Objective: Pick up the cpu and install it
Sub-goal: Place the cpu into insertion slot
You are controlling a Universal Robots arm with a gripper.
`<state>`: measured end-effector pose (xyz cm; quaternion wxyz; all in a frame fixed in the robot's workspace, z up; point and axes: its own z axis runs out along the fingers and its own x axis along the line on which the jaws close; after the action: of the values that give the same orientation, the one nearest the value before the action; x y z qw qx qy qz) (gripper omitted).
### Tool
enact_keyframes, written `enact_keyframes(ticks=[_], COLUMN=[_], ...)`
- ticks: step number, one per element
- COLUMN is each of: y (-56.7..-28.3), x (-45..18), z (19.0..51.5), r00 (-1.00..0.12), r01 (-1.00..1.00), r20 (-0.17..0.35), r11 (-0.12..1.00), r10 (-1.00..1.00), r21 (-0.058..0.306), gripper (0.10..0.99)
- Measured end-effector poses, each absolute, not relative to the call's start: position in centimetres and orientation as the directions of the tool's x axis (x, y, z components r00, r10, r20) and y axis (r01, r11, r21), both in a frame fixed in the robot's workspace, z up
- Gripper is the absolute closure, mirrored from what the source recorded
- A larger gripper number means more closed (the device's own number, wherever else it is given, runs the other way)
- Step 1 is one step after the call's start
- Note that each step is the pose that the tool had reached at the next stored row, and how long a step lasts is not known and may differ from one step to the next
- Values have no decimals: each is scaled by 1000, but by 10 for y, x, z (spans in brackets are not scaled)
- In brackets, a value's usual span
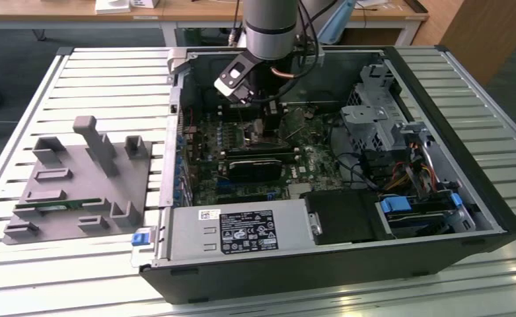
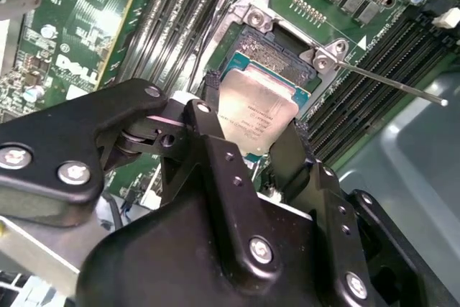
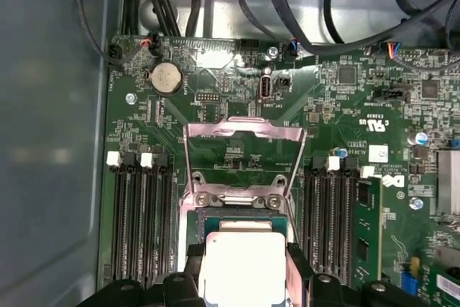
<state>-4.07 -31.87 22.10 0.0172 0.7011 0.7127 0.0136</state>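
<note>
**Cpu [image 2: 255,116] in gripper [image 2: 251,133], over the socket [image 2: 277,44]**

I saw the cpu clamped between the two black fingers [image 2: 209,116], one on each of two opposite edges, so the gripper was closed on it. In the second wrist view the chip sat tilted just above the open socket, silver lid up, with small dark print on the lid that I could not make out. In the first wrist view the load plate [image 3: 242,149] stood flipped open beyond the cpu. The thin release lever [image 2: 388,84] stuck out to one side. Memory slots [image 3: 140,221] ran along both sides of the socket, one of them holding a green stick [image 3: 366,228]. The motherboard [image 3: 345,106] carried white logo marks and a coin battery [image 3: 167,77].

In the exterior view the arm reached down into the open computer case [image 1: 469,132]. The power supply [image 1: 240,231] wore a black sticker with dense print. A grey parts fixture [image 1: 73,178] lay on the slatted table [image 1: 108,79] at the exterior view's left.
</note>
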Motion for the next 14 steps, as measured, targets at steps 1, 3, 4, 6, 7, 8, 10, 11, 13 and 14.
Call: enact_keyframes(ticks=[1,3,4,6,7,8,10,11,13,14], y=[-319,-319,-319,-319,-319,-319,-318,-318,-318,-318], x=[-41,-41,-41,-42,-43,-43,-43,-43,-43,-43], z=[220,218,217,215,214,213,211,210,209,208], r00=[-16,-15,-15,-15,-15,-15,-13,-12,-9,-9], r01=[999,999,999,999,999,999,999,999,999,999], r20=[-5,-5,-5,-5,-5,-5,-5,-5,-5,-5], r11=[16,15,15,15,15,15,14,12,10,9], r10=[1000,1000,1000,1000,1000,1000,1000,1000,1000,1000], r21=[44,44,44,44,44,44,43,44,44,44], gripper=[553,553,553,553,553,553,553,553,553,553])
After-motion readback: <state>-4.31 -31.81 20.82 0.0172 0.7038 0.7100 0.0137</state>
